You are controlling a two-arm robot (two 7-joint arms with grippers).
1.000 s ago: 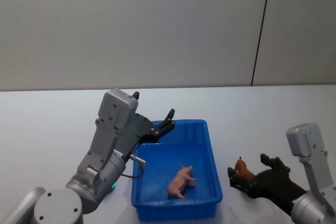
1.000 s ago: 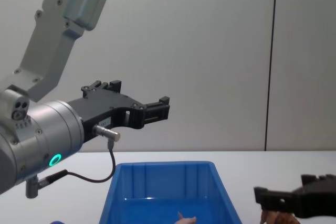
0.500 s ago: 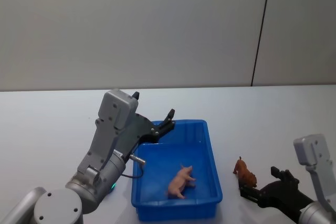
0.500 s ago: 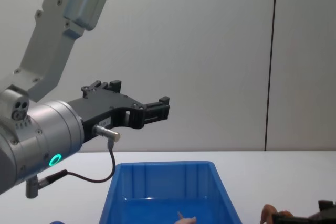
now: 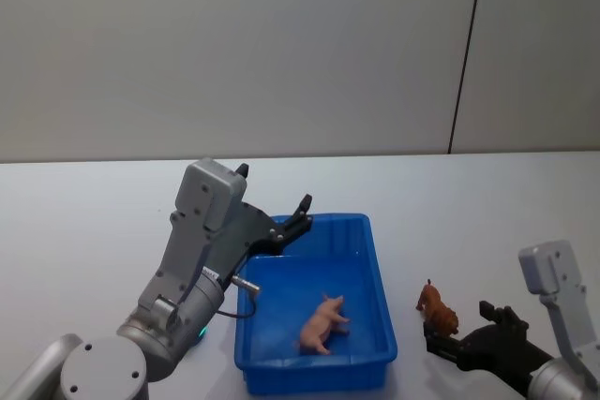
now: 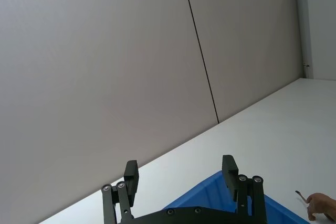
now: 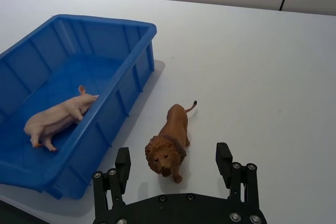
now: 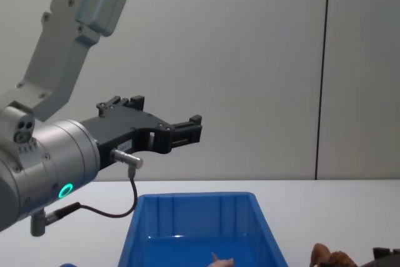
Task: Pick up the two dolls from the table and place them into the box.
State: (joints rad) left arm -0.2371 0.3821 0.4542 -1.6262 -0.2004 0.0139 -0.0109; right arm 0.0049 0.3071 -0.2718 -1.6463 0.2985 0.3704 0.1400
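The brown lion doll (image 5: 438,308) stands on the white table (image 5: 94,222) just right of the blue box (image 5: 380,269). The pale pink pig doll (image 5: 323,323) lies inside the box. My right gripper (image 5: 446,342) is open, low on the near side of the lion. In the right wrist view its fingers (image 7: 122,162) flank the head of the lion (image 7: 170,141) without touching, and the pig (image 7: 56,119) lies in the box (image 7: 126,85). My left gripper (image 5: 300,214) hangs open and empty above the box's far left corner; the chest view shows this left gripper (image 8: 190,130) well above the box (image 8: 194,199).
A grey wall with a dark vertical seam (image 5: 466,53) rises behind the table. Bare tabletop (image 7: 252,51) spreads beyond and to the right of the lion. The left arm's grey housing (image 5: 202,231) is to the left of the box.
My right gripper, which straddled the lion a second ago, has drawn back toward me and lower. The lion stays standing on the table. The left arm and the pig have not moved.
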